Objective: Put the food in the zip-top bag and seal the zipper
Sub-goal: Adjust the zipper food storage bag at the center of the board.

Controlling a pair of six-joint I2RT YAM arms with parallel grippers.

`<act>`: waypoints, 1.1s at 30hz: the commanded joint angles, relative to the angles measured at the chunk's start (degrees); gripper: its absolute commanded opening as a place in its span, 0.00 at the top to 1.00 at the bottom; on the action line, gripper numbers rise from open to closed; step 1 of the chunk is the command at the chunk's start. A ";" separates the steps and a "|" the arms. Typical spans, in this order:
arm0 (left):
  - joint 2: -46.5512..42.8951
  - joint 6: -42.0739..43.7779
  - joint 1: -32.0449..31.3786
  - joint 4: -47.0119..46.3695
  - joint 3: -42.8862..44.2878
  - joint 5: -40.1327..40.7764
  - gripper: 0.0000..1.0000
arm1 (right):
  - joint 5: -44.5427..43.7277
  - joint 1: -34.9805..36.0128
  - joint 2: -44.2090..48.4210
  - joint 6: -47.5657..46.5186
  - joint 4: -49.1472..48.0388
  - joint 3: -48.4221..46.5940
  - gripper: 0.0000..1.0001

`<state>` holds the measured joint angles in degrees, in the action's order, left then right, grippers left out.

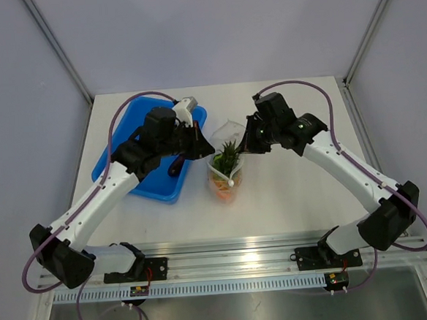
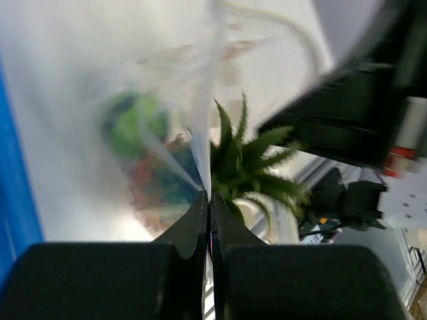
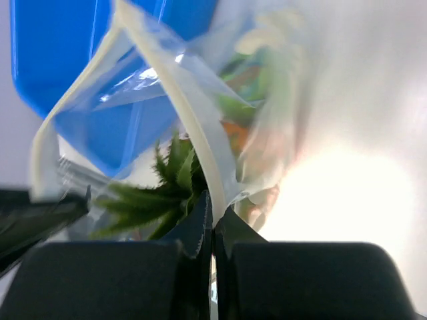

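The left end effector (image 2: 209,203) and the right end effector (image 3: 212,212) are each pinching the mouth edge of one zip-top bag (image 1: 228,182); one pineapple (image 1: 228,156) is sitting inside, beside one blue tray (image 1: 157,189).

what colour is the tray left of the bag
The tray beside the bag is solid blue, clearest in the top view.
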<state>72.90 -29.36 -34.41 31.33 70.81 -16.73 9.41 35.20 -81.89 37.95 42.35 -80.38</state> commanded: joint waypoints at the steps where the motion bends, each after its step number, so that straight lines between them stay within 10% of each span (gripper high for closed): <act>1: 0.05 1.15 -2.59 0.84 8.63 -3.92 1.00 | -5.54 -1.01 3.21 -4.29 5.37 -7.32 1.00; 14: 11.98 1.50 -2.41 -5.05 1.35 -0.93 1.00 | -11.34 -1.19 5.53 -6.13 6.86 1.89 1.00; 24: 9.72 2.82 -2.68 -3.90 11.02 -4.98 1.00 | -4.68 -1.19 7.79 -8.16 8.20 -12.60 1.00; 33: 21.74 3.26 -2.68 -2.60 7.24 1.44 1.00 | -8.35 -2.33 0.87 -6.93 3.52 3.46 1.00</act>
<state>86.21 -27.00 -36.97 26.15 79.15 -17.74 2.63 33.87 -73.60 31.11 46.70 -83.48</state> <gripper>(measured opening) 0.008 0.012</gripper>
